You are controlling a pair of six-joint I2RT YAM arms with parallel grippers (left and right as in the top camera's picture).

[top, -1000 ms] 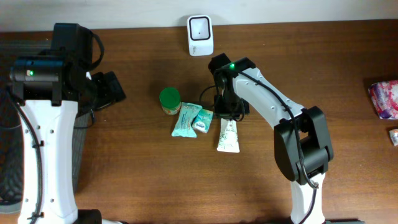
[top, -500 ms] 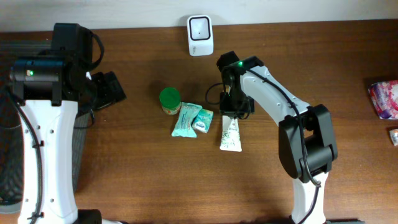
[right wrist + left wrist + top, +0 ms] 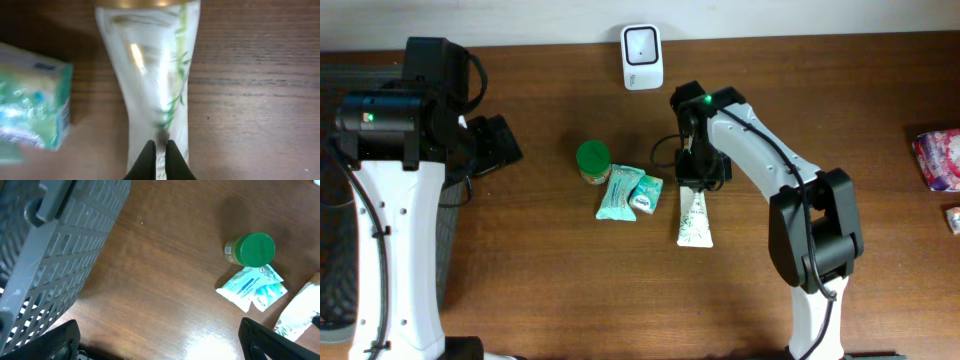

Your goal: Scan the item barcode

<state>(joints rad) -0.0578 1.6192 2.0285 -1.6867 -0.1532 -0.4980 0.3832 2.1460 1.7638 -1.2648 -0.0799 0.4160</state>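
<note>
The item under my right gripper (image 3: 699, 178) is a white tube with green leaf print (image 3: 692, 220), lying flat on the brown table just right of centre. In the right wrist view the black fingertips (image 3: 150, 150) stand almost together, the gripper (image 3: 159, 145) shut with its tips at the tube's middle; only a sliver of tube shows between them. The white barcode scanner (image 3: 642, 43) stands at the table's far edge. My left gripper (image 3: 498, 146) hovers wide open at the left (image 3: 160, 345), holding nothing.
A green-lidded jar (image 3: 592, 160), a teal packet (image 3: 617, 193) and a small teal box (image 3: 646, 193) lie just left of the tube. A grey mesh basket (image 3: 50, 245) sits at the far left. A pink packet (image 3: 940, 158) lies at the right edge.
My right gripper has shifted a little to the right, and the tube has slid right with it, away from the teal box. The left arm has not moved.
</note>
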